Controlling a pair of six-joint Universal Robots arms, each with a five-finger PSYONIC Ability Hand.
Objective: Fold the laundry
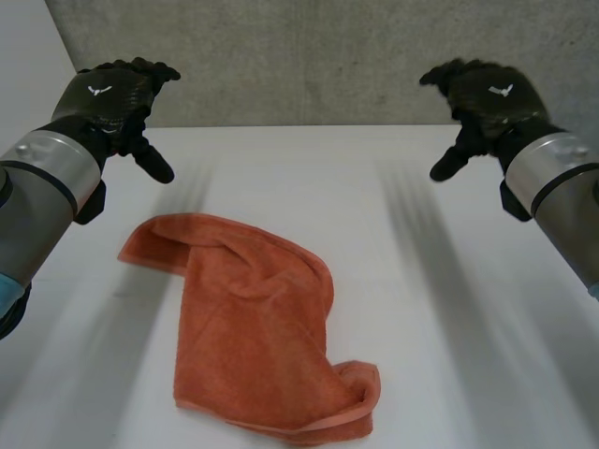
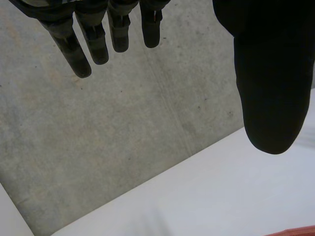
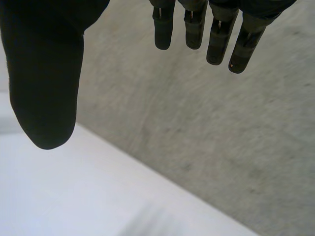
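Note:
An orange towel [image 1: 257, 327] lies crumpled on the white table [image 1: 449, 309], roughly in the middle and toward the front, with one corner rolled over at its near right end. My left hand [image 1: 112, 98] hovers high above the table's back left, open, fingers [image 2: 81, 46] straight and thumb [image 2: 273, 88] apart, holding nothing. My right hand [image 1: 487, 98] hovers at the back right, open too, with fingers [image 3: 221, 39] and thumb [image 3: 47, 88] spread. Both hands are well clear of the towel. A sliver of the towel [image 2: 300, 231] shows below the left thumb.
A grey concrete floor shows beyond the table's far edge. Bare table surface lies on both sides of the towel.

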